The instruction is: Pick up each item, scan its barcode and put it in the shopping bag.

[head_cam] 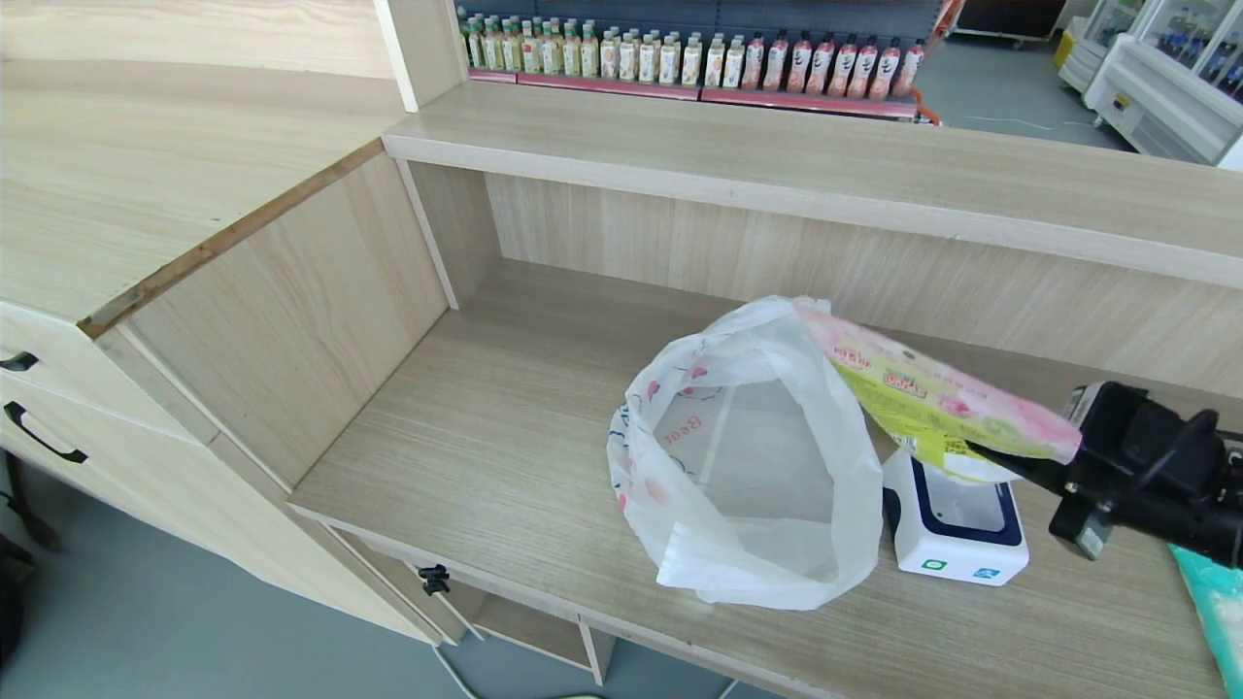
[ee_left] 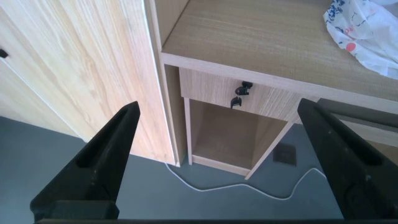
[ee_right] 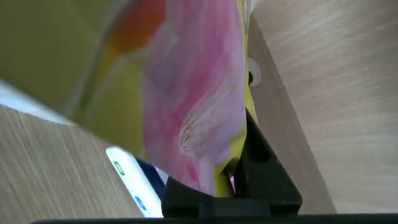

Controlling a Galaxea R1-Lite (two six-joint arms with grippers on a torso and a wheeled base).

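1. The right hand (head_cam: 1020, 464) grasps a pink-and-yellow packet (head_cam: 913, 388), held over the scanner (head_cam: 957, 529), just right of the open shopping bag (head_cam: 757, 573) on the worktop (head_cam: 505, 427).
2. The left hand (ee_left: 217, 112) hangs released off the worktop's near edge.

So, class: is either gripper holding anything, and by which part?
The right gripper grips the pink and yellow packet by one end edge, above the scanner. The left gripper is open, holding nothing.
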